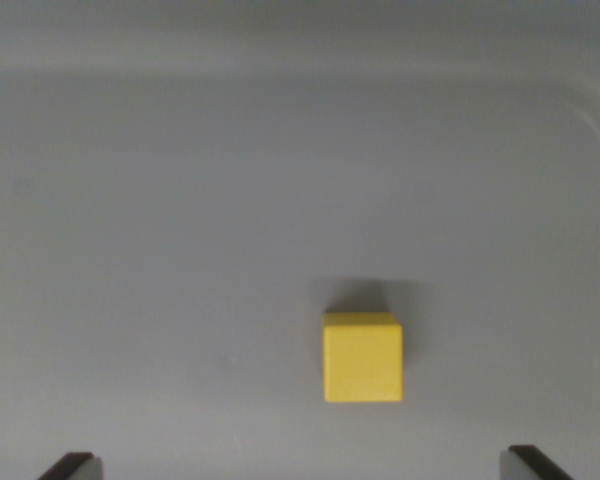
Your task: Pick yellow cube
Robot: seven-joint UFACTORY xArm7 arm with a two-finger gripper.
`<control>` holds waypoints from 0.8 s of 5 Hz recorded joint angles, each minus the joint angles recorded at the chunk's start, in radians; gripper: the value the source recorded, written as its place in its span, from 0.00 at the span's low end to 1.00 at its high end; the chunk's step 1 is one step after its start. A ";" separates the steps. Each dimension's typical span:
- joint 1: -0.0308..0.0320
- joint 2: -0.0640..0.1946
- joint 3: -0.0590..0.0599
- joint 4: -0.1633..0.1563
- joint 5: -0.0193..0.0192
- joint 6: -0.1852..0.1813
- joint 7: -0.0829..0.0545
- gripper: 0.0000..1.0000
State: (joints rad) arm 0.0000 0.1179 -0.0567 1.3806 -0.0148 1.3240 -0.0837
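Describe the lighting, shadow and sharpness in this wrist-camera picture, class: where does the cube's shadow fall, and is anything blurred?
In the wrist view, lighting is soft and even, with no glare on the grey surface; the yellow cube casts a faint shadow just above itself in the picture; the whole image is slightly soft, the cube's edges fuzzy; the dark fingertips at the bottom corners are cropped.

One cube, two fingers

One yellow cube on the grey table; two dark fingers at the bottom edge.
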 joint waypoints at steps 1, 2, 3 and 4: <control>0.0000 0.000 0.000 0.000 0.0000 0.000 0.000 0.00; -0.0050 0.016 -0.002 -0.029 0.0055 -0.043 -0.015 0.00; -0.0050 0.016 -0.002 -0.029 0.0055 -0.043 -0.015 0.00; -0.0104 0.033 -0.005 -0.059 0.0113 -0.089 -0.031 0.00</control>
State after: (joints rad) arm -0.0104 0.1514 -0.0614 1.3216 -0.0036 1.2349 -0.1148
